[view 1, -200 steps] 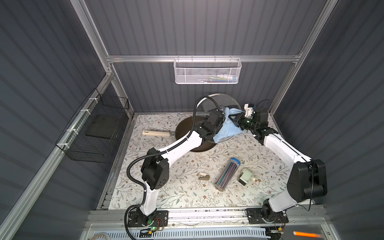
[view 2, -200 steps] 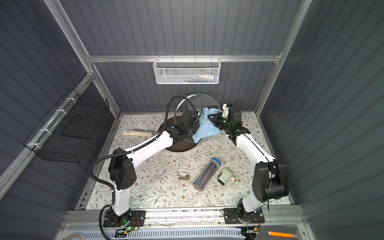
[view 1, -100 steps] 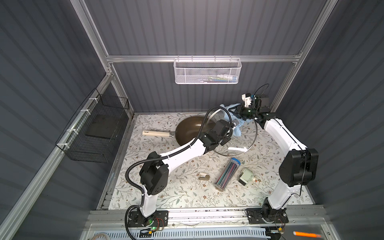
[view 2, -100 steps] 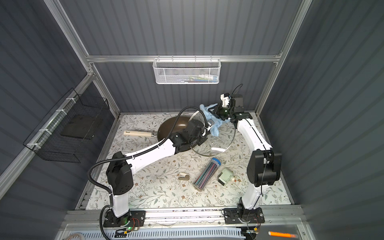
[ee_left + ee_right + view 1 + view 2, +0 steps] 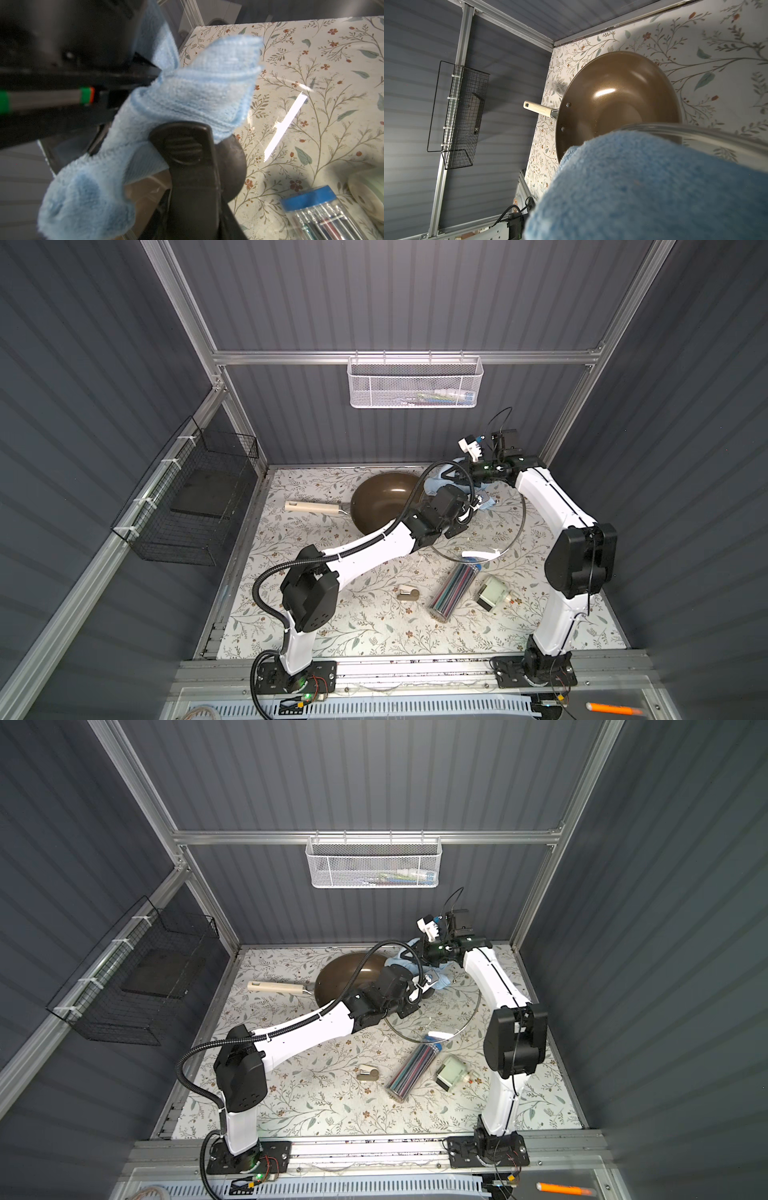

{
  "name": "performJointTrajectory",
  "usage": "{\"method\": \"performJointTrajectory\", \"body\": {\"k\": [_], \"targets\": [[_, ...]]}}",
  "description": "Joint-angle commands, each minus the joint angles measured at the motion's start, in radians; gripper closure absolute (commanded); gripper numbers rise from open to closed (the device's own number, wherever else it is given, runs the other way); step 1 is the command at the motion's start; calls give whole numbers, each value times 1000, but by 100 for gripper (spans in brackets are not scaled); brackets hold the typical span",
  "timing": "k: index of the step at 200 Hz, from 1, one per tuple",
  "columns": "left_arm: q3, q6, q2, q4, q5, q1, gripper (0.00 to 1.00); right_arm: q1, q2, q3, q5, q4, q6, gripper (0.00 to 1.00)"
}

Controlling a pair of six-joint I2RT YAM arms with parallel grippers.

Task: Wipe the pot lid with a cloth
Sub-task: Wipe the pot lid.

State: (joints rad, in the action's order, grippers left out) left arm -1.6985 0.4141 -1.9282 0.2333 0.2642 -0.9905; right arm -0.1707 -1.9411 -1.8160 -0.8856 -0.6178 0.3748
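Near edge of worktop (image 5: 374, 630): pen tube (image 5: 453, 587), small box (image 5: 492, 593), clip (image 5: 407, 593). Mid — my left tool (image 5: 467, 512) clamped on the lid's handle (image 5: 187, 145); lid (image 5: 498, 547) held tilted well above the worktop. Behind it, my right tool (image 5: 465, 477) closed on the cloth (image 5: 436, 485), pressed against the lid near the handle. Pan (image 5: 382, 502) beside, farther back.

A: How is the left arm posed?
B: It is stretched from its near-left base toward the far right, elbow bent low over the bench. The left gripper (image 5: 465, 512) is clamped shut on the pot lid (image 5: 498, 539), gripping its black handle.

A: And the right arm?
B: It is raised from the near-right base and bent leftward at the far side. The right gripper (image 5: 467, 475) is closed on the cloth (image 5: 436, 485), beside the left wrist.
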Motion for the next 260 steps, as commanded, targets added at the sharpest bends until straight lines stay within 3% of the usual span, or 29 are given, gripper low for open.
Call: {"method": "performJointTrajectory", "body": {"k": [1,68,111,145,180,228,260], "targets": [[-55,46,72,-189,-14,-28,100,-6,-65,-68,-16,-191,-155,100],[-66,109,42,-144,-33,-57,100,-46,-135,-177,0,-416,-469,100],[-71,132,29,-142,-19,-66,100,-85,-200,-268,52,-544,-560,100],[-63,126,28,-155,19,-66,100,-81,-177,-237,160,-471,-495,100],[-62,117,24,-169,74,-65,100,-34,-94,-162,189,-331,-391,100],[-57,112,17,-209,170,-63,100,114,77,83,280,-36,-88,100],[-79,105,-4,-241,241,-62,100,172,231,267,326,85,18,100]]}}
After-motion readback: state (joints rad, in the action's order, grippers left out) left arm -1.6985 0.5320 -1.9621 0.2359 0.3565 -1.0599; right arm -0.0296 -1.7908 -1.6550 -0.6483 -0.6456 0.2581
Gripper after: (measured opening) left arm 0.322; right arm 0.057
